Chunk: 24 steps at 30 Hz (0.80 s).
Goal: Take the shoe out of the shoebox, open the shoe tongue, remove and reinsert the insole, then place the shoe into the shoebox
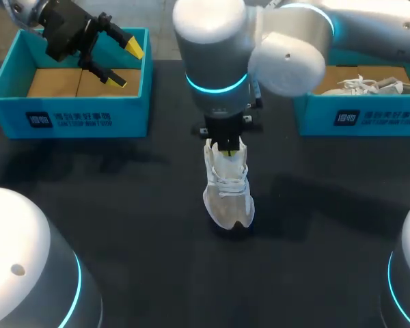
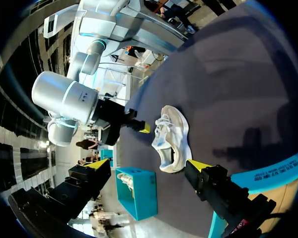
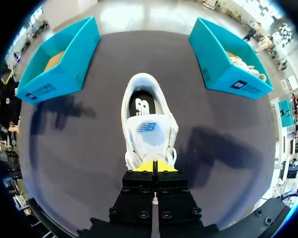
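White shoe [image 1: 227, 195] stands upright on its sole near the middle of the black table [image 1: 123, 225], outside both boxes, toe toward the robot and heel toward the far edge. The right arm enters from the right and reaches past the middle, so that the right gripper [image 3: 153, 166] hangs directly over the shoe. Its yellow fingertips are pressed together at the near, lace-side edge of the tongue [image 3: 150, 130]; whether they pinch any material cannot be told. Beyond the tongue the shoe's mouth lies open, and the dark insole [image 3: 140, 105] shows inside it. The left gripper [image 1: 125, 63] is held above the left shoebox [image 1: 68, 116] at the far left of the table, well apart from the shoe, with its jaws spread wide and nothing between them. This turquoise box shows a bare cardboard floor. A matching right shoebox [image 1: 359, 117] stands at the far right and contains a second white shoe [image 1: 369, 85] with loose laces.
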### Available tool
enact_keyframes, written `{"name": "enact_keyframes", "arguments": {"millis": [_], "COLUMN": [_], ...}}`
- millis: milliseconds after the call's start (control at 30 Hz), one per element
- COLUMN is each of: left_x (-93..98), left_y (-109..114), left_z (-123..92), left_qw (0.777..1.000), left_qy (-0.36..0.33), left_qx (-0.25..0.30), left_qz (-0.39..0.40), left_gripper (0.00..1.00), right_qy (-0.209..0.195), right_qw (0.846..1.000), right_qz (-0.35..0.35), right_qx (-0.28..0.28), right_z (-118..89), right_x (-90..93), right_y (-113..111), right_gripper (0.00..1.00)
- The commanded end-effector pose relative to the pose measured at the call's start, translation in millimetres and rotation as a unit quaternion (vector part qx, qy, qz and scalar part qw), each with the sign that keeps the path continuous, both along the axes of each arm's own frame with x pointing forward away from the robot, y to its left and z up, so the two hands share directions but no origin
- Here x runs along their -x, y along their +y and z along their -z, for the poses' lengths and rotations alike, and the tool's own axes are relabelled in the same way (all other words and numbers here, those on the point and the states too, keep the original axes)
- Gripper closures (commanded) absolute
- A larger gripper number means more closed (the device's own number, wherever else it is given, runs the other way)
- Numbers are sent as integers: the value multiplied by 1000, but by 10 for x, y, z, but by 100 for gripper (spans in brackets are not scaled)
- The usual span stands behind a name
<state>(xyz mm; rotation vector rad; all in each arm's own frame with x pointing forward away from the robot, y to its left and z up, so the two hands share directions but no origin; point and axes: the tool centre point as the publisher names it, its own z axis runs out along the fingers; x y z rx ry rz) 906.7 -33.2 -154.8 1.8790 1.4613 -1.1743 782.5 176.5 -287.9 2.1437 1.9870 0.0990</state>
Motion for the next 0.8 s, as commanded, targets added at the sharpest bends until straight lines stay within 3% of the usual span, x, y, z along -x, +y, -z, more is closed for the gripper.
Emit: {"name": "enact_keyframes", "arguments": {"millis": [33,233,533,800], "left_x": [6,6,6,6], "left_y": [0,0,0,0], "left_z": [-3,-3,-3,-3], "left_qw": [1000,1000,1000,1000], "left_qy": [-1,-1,-1,-1], "left_qx": [-1,-1,-1,-1], "left_qz": [0,0,0,0], "left_gripper": [0,0,0,0], "right_qy": [-3,-8,-3,10], "right_qw": [1000,1000,1000,1000], "right_qz": [-3,-7,-26,-27], "right_qx": [-6,-9,-11,-9], "right_z": [24,77,266,427], "right_x": [7,-41,-171,-274], "right_y": [-37,-11,86,39], "right_gripper": [63,57,58,59]}}
